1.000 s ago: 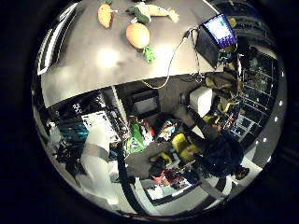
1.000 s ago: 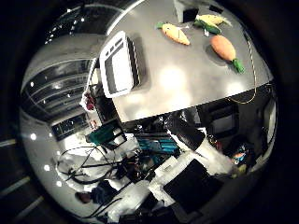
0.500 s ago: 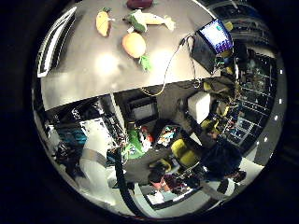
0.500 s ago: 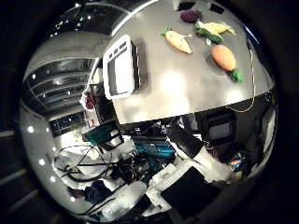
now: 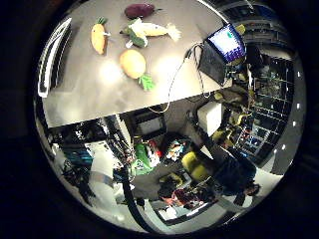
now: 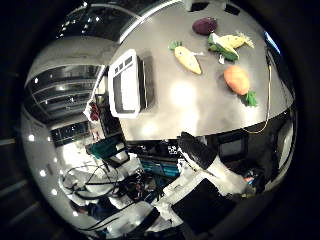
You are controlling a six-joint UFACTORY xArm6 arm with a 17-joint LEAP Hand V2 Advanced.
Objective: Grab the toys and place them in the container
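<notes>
Little finger side palm view: four toys lie on the grey bench [image 5: 84, 94], well apart from the palm. One purple toy [image 5: 139, 10], one yellow-green corn toy [image 5: 144, 32], one slim carrot toy [image 5: 98, 38], one round orange toy [image 5: 133, 64]. One laptop [image 5: 222, 50] stands at the bench edge.

Thumb side palm view: one white container [image 6: 127, 83] sits on the bench beside the toys, separate from them. Hand state: cannot tell.
</notes>
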